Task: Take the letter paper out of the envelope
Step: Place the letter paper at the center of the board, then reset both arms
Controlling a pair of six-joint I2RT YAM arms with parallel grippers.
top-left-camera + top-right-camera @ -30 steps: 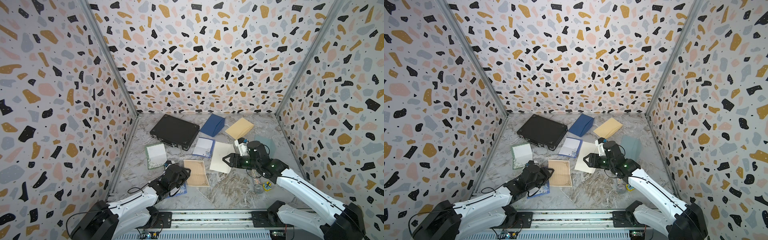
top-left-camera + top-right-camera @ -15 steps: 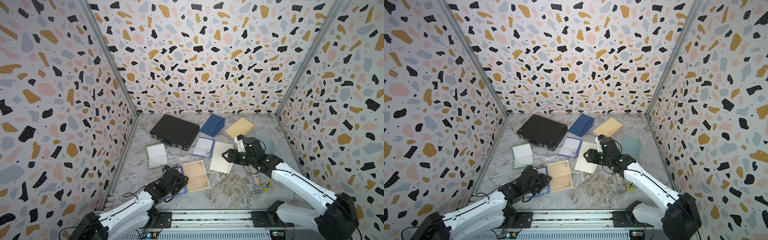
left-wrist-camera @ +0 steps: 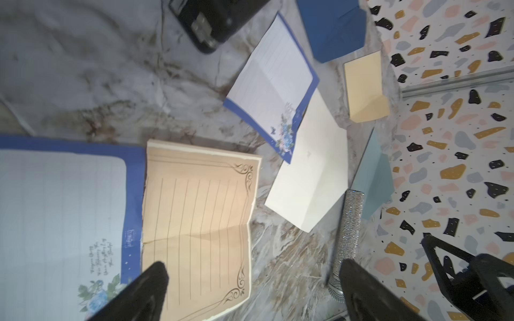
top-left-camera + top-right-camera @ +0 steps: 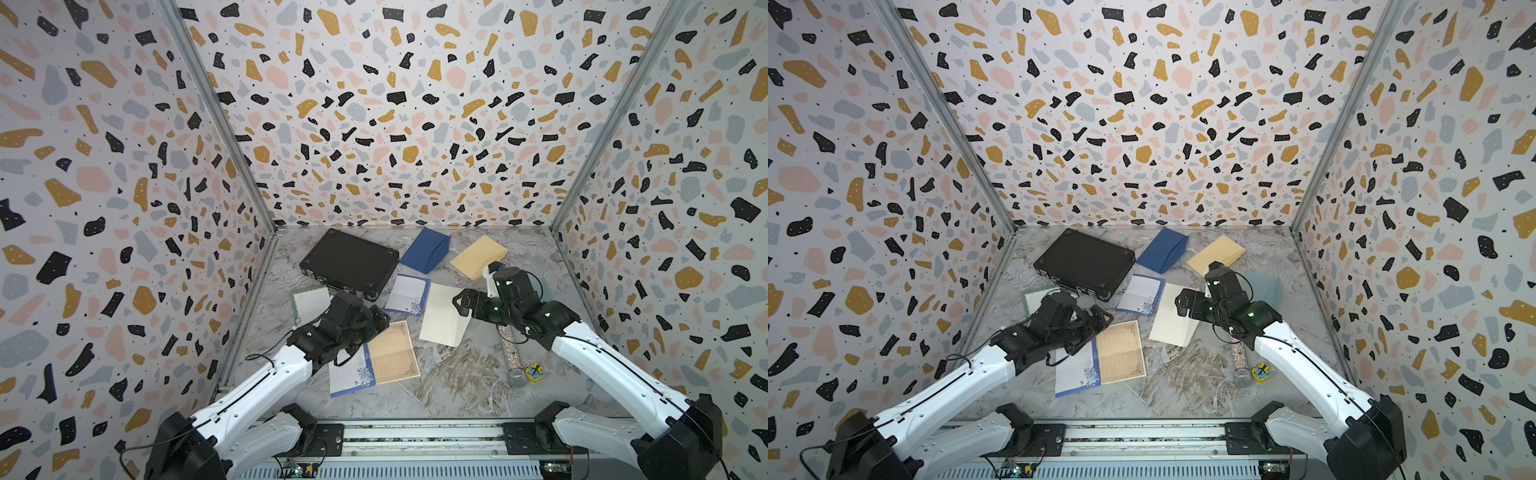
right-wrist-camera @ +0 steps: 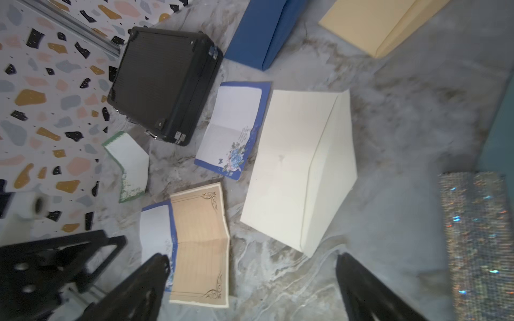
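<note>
Hanging wide open with nothing between them, left fingers (image 3: 144, 294) are over the near-left part of the worktop (image 4: 449, 386). In the left wrist view one tip is over the edge of the tan lined letter paper (image 3: 200, 222), the other over bare marble next to the glitter microphone (image 3: 349, 230). Can't tell if a tip touches the sheet.

Right fingers (image 5: 367, 294) are also spread wide and empty. In both top views they sit over the right edge of the cream envelope (image 4: 440, 320); contact not clear from the right wrist view.

Letter paper is fully out of the envelope: flat on the worktop, unfolded, one crease across it. Its left edge overlaps a blue-bordered sheet (image 4: 349, 376). A strip of bare marble separates it from the cream envelope, no contact.

Further out:
- second blue-bordered sheet (image 4: 409, 291), its corner lapping the envelope's far-left edge
- green-edged sheet (image 4: 309, 299) partly hidden behind the left arm
- black case (image 4: 349, 262), shut, towards the back left
- blue envelope (image 4: 426, 251) and yellow envelope (image 4: 478, 255) along the back
- teal envelope (image 4: 1264, 286) behind the right arm
- microphone lies lengthwise under the right arm, small yellow object (image 4: 533, 372) just beside its head
</note>
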